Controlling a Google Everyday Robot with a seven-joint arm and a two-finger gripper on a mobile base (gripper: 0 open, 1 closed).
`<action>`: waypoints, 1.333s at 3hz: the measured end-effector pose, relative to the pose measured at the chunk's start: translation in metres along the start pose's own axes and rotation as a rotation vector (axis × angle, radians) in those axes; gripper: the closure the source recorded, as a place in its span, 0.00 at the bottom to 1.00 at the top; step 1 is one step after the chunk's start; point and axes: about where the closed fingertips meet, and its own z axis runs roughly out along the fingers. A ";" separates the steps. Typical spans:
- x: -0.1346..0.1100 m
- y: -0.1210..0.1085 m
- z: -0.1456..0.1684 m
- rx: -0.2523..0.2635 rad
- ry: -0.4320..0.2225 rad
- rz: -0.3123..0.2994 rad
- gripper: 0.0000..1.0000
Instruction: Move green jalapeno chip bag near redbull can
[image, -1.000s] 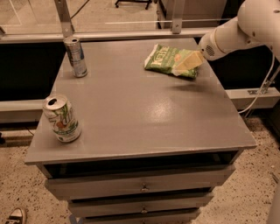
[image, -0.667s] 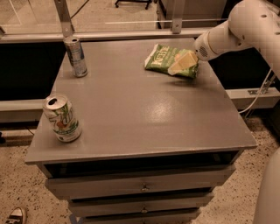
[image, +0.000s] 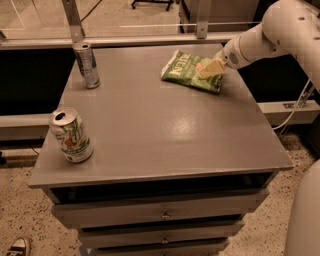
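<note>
The green jalapeno chip bag (image: 184, 70) lies flat at the back right of the grey table (image: 165, 135). My gripper (image: 210, 68) reaches in from the right on the white arm and sits over the bag's right part, on or just above it. The redbull can (image: 86, 65), slim and silver-blue, stands upright at the back left corner, far from the bag and the gripper.
A wider white can with green markings (image: 71, 136) stands near the front left edge. Drawers (image: 162, 215) sit under the tabletop. A metal rail and posts (image: 200, 25) run behind the table. A shoe (image: 17, 246) shows at the bottom left.
The arm has shifted left and the gripper has moved a little further over the bag's right part. The bag has shifted slightly left and to the front; both cans stay in place.
</note>
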 end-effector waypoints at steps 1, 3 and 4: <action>-0.028 0.004 -0.023 0.019 -0.057 -0.038 0.71; -0.065 0.013 -0.058 0.050 -0.123 -0.088 1.00; -0.065 0.013 -0.058 0.050 -0.123 -0.088 1.00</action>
